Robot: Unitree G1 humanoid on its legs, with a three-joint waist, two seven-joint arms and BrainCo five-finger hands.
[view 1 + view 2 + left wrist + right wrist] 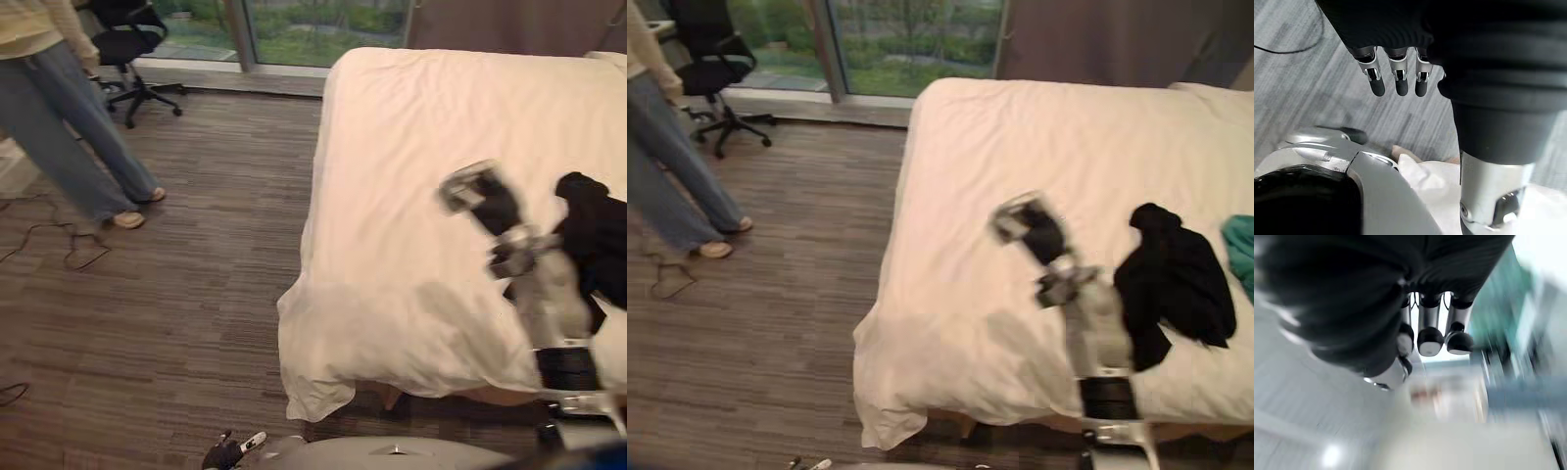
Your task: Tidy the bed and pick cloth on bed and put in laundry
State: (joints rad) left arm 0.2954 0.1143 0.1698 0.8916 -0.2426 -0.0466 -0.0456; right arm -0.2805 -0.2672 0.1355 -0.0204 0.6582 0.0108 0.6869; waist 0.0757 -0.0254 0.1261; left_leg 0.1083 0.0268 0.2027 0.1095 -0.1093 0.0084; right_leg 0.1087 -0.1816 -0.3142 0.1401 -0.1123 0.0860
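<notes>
- Left eye view: we see one person [59, 117] in jeans and one black office chair [132, 44] on the wood floor [196, 294], left of the bed [411, 127]; one black cloth [598, 235] lies crumpled on the white sheet [392, 323], near the bed's front right; the right hand [480, 191] hangs above the sheet near the cloth, apart from it.
- Right eye view: a teal cloth [1242, 250] lies just right of the black one; we count two cloths.
- Left wrist view: the left hand [1397, 78] hangs over the floor; fingers straight, side by side, holding nothing.
- Right wrist view: the right hand's fingers [1430, 340] are closed, empty; the background is blurred.
</notes>
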